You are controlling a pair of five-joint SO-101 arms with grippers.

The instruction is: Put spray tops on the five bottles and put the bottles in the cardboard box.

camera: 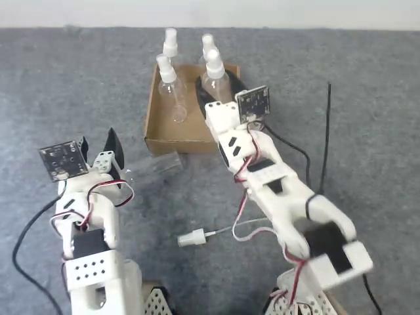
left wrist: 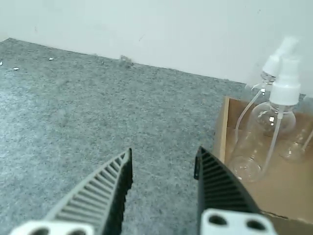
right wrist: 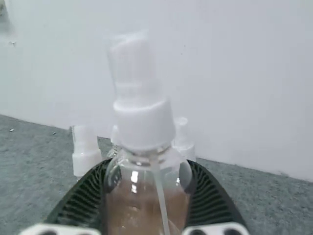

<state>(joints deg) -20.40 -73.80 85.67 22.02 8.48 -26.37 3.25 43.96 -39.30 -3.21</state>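
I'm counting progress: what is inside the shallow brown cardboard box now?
Four clear plastic bottles with white spray tops, one held in the right gripper. That arm hides part of the floor of the cardboard box.

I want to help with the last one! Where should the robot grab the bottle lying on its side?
Probably around the middle of the bottle, coming down from above. It lies flat beside the box, so its round sides are free for the open left gripper nearby.
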